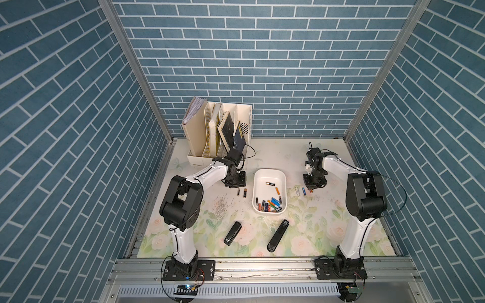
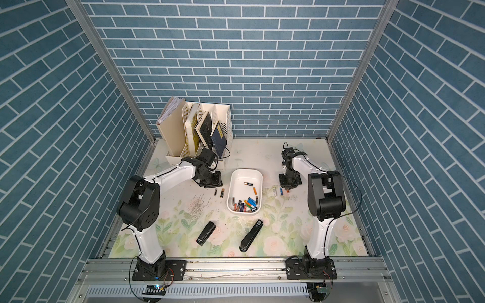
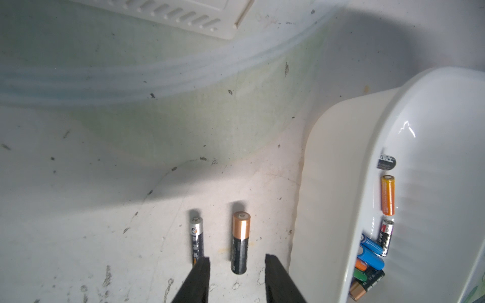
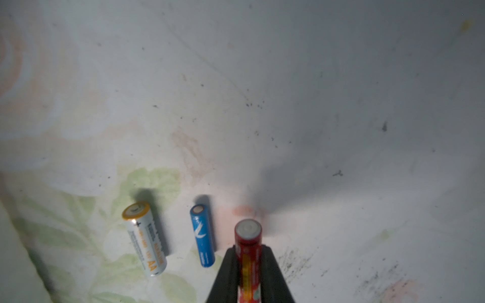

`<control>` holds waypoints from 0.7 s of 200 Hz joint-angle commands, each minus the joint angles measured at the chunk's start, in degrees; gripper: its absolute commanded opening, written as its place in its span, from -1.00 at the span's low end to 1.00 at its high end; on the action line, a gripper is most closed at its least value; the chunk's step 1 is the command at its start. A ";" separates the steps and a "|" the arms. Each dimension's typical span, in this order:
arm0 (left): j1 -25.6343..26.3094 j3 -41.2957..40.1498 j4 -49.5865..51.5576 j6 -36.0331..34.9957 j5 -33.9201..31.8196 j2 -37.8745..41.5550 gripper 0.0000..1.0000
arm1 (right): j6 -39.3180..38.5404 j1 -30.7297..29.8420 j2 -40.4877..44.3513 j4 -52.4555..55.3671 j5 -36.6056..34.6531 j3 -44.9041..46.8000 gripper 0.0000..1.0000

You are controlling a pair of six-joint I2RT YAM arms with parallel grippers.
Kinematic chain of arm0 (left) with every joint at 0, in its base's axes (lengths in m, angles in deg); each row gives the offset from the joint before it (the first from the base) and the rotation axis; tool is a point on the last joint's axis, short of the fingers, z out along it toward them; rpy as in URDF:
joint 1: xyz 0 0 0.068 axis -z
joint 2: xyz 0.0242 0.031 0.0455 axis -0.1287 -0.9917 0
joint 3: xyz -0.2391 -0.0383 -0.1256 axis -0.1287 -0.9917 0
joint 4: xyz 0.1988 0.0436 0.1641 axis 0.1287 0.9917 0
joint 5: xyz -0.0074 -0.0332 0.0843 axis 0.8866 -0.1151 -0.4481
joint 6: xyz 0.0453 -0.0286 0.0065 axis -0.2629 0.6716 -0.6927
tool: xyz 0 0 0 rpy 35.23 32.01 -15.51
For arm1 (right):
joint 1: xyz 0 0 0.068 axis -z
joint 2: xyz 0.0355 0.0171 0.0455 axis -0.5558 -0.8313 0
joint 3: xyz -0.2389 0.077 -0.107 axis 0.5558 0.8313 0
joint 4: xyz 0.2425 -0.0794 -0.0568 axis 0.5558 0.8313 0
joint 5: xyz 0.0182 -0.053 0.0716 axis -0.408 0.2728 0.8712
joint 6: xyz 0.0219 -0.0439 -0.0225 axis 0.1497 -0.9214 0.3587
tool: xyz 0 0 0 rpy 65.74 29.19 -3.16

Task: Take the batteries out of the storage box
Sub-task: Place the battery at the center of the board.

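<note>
**Unloading partly done: five batteries out, most remaining in the box**

The storage box (image 1: 264,178) is sitting mid-frame on the counter (image 1: 275,157) in both top views. Most of the batteries (image 1: 270,206) are lying inside it. A mixed heap is crowding the end nearest the bottom of the frame. A black-and-gold cell (image 1: 269,184) and an orange cell (image 1: 277,190) are lying apart on the bare floor farther up. Judgement: about a quarter of the job is done.

Out of the box:
- A slim dark cell (image 1: 238,192) and a copper-topped cell (image 1: 245,192) are lying side by side just left of the box.
- A white cell (image 1: 297,191) and a blue cell (image 1: 304,190) are lying just right of it.

The right hand (image 4: 248,249) is clamping a red battery (image 4: 248,236) lengthwise, low over the counter near the blue cell. Whether the battery is touching down, I cannot tell.

The left hand (image 3: 237,257) is standing partly open. Its jaws are straddling the copper-topped cell with a gap on each side, gripping nothing.
</note>
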 commanded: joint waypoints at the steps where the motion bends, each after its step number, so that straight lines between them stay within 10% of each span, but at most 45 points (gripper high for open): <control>1: 0.23 1.00 1.52 -0.72 0.01 -0.66 -0.19 | -1.55 0.34 -1.26 -0.09 -0.64 0.32 -0.74; 140: 0.26 0.70 1.50 -0.47 0.15 -0.19 -0.19 | -1.73 0.60 -3.60 -0.93 -0.33 1.17 -0.69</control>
